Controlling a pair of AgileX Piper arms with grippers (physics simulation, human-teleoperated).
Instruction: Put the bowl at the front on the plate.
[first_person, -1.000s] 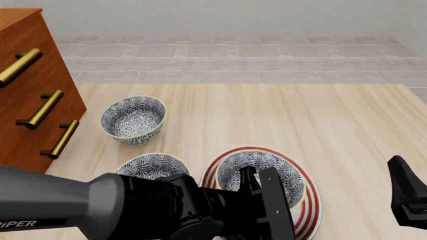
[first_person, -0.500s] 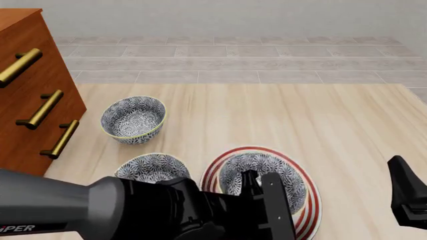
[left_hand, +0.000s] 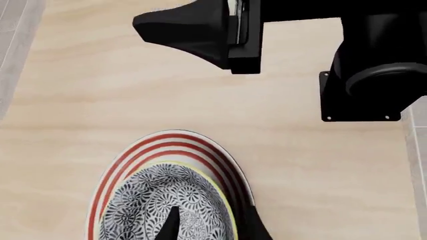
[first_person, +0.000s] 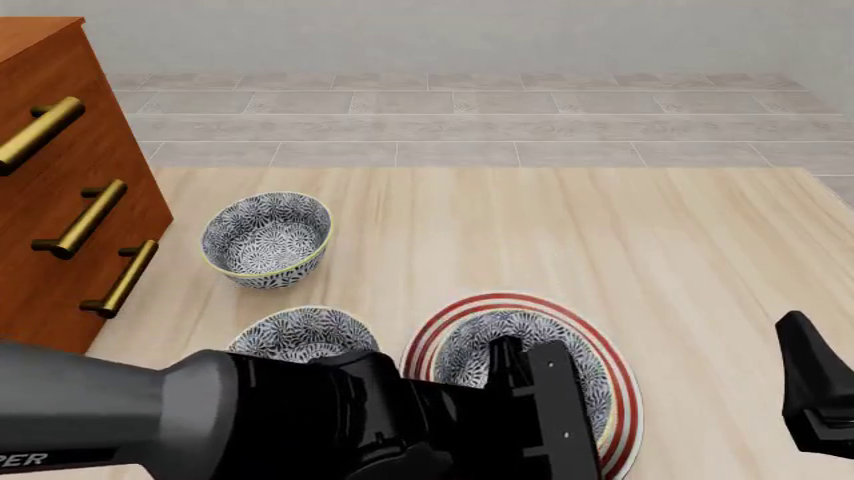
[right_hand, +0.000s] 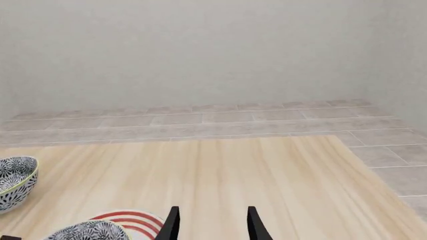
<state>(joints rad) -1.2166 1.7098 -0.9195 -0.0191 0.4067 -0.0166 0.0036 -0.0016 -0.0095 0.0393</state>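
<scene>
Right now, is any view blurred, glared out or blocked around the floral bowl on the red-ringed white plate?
Front view: sharp, even light, no glare, but the left gripper and its arm cover the near side of the floral bowl and red-ringed white plate. Left wrist view: crisp, bowl cropped at the frame edge. Right wrist view: clear, bowl barely visible.

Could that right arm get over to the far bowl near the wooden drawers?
Probably not easily. The right pincer sits at the table's right edge, and the far bowl stands across the table beside the drawers, with the left arm and the plate between.
</scene>
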